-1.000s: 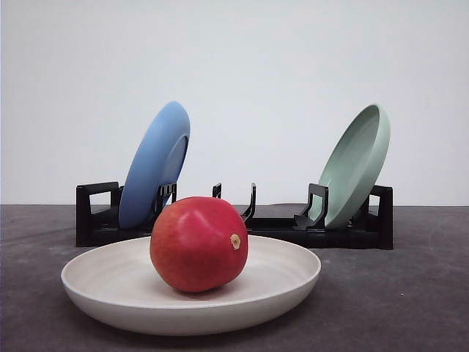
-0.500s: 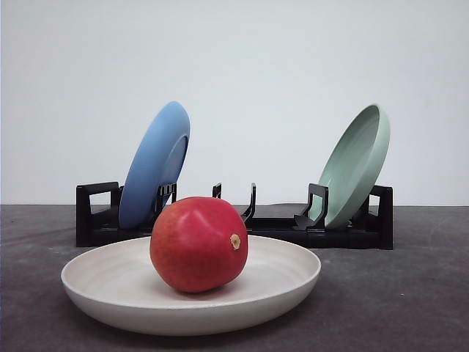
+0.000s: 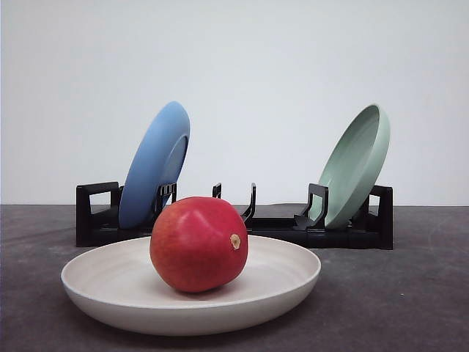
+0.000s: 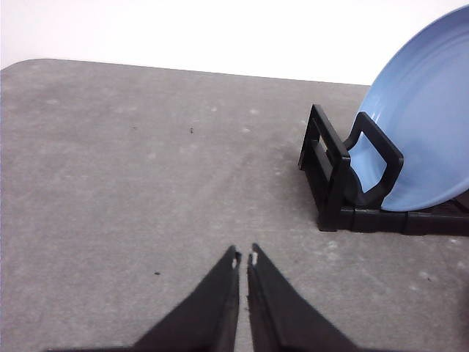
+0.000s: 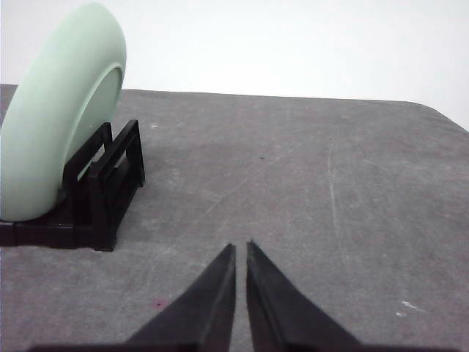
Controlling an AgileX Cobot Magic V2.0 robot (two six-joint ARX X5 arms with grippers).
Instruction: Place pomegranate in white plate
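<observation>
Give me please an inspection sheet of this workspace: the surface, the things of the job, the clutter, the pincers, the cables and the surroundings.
Surface: dark grey table, matte, with faint scuffs and pale specks.
Job's things: pomegranate lies inside the white plate, stem nub toward the right; the plate lies flat at the front of the table.
Clutter: black dish rack behind the plate, holding a blue plate at its left end and a pale green plate at its right end, both leaning on edge.
Pincers: left pincer shut, empty, above bare table near the rack's blue end; right pincer shut, empty, near the green end.
Cables: nothing seen.
Surroundings: plain white wall.
</observation>
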